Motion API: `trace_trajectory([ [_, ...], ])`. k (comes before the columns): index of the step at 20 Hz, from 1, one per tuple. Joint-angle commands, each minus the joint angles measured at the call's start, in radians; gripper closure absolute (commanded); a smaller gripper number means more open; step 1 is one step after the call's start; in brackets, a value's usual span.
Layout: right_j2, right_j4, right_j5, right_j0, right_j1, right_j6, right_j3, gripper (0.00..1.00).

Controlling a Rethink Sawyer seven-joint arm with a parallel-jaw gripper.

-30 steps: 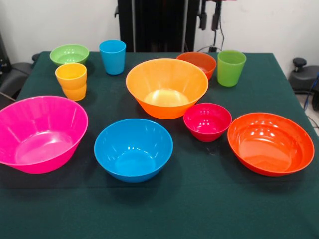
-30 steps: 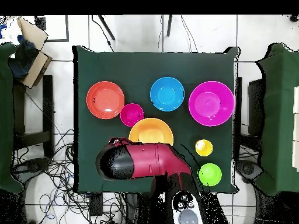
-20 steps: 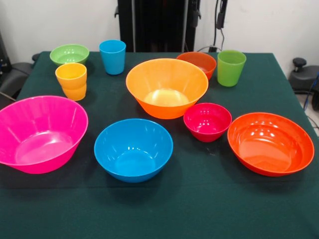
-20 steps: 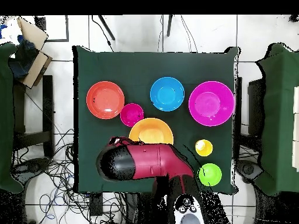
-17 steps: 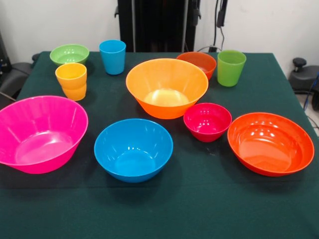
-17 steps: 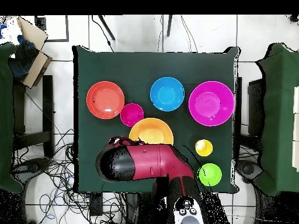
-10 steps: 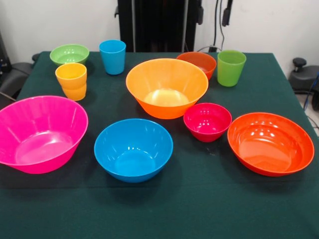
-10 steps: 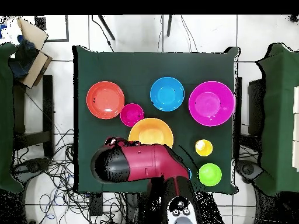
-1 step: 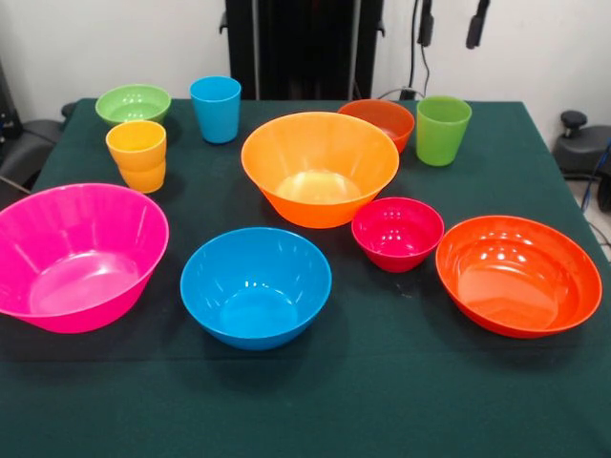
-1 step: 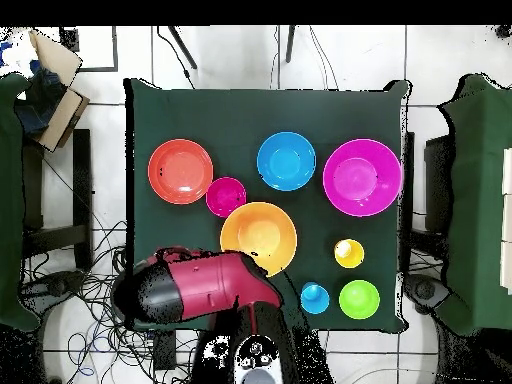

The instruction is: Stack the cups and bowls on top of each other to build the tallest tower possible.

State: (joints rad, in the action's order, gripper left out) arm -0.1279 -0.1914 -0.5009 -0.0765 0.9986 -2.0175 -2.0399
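All pieces stand apart on the green cloth, none stacked. In the front view the big orange bowl (image 9: 319, 167) is central, with the small orange-red bowl (image 9: 377, 122) and green cup (image 9: 442, 130) behind it. The blue cup (image 9: 216, 108), small green bowl (image 9: 133, 103) and yellow-orange cup (image 9: 137, 155) are at the far left. Nearer are the big pink bowl (image 9: 76, 255), blue bowl (image 9: 256, 286), small magenta bowl (image 9: 397, 232) and wide red-orange bowl (image 9: 517, 274). My gripper (image 9: 450, 27) hangs open and empty, high above the green cup.
Overhead, the red arm (image 10: 200, 290) covers the table's bottom-left corner and hides the green cup and the orange-red bowl. The blue cup (image 10: 315, 298) shows beside it. Cables lie on the floor around the table (image 10: 200, 110), and other green-covered tables stand at both sides.
The gripper tips have shifted right along the top edge of the front view. Overhead, the arm has swung left and uncovered the blue cup. No cup or bowl has moved.
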Motion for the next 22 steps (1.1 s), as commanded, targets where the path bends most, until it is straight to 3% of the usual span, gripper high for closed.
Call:
trace_trajectory([
  [1,0.048,-0.045,0.072,0.039,-0.12,-0.157,0.056,0.0],
  [12,0.074,-0.022,0.111,0.051,-0.134,-0.127,0.045,0.0],
  [22,0.105,-0.032,0.174,0.072,-0.191,-0.122,0.058,0.0],
])
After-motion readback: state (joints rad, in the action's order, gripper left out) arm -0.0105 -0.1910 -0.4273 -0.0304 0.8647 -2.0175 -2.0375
